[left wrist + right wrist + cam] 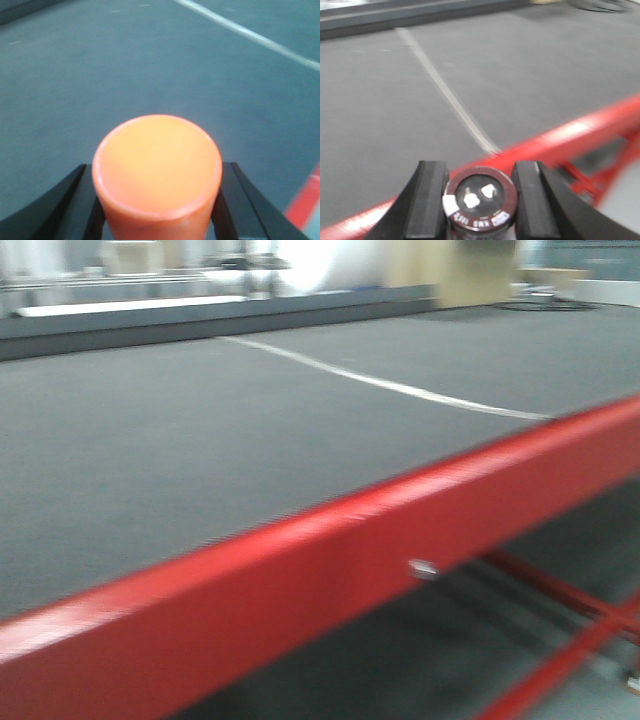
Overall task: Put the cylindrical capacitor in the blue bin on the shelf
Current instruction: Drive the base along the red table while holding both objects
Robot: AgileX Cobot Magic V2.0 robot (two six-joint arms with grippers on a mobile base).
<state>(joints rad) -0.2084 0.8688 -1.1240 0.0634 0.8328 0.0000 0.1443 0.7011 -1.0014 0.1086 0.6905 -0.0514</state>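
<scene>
In the right wrist view the cylindrical capacitor (480, 199), a dark stubby cylinder with pale printed markings and two pale terminals on its end face, sits between the black fingers of my right gripper (480, 205), which is shut on it. In the left wrist view my left gripper (157, 200) is shut on an orange cylinder (157, 172) that fills the lower middle of the frame, its black fingers (82, 205) pressed on both sides. The blue bin and the shelf are out of view. Neither gripper shows in the front view.
A broad grey surface (200, 440) with a white line (380, 385) across it lies ahead, edged by a red rail (330, 560). Red struts (560, 640) run below the rail at the right. Blurred pale furniture stands at the far back.
</scene>
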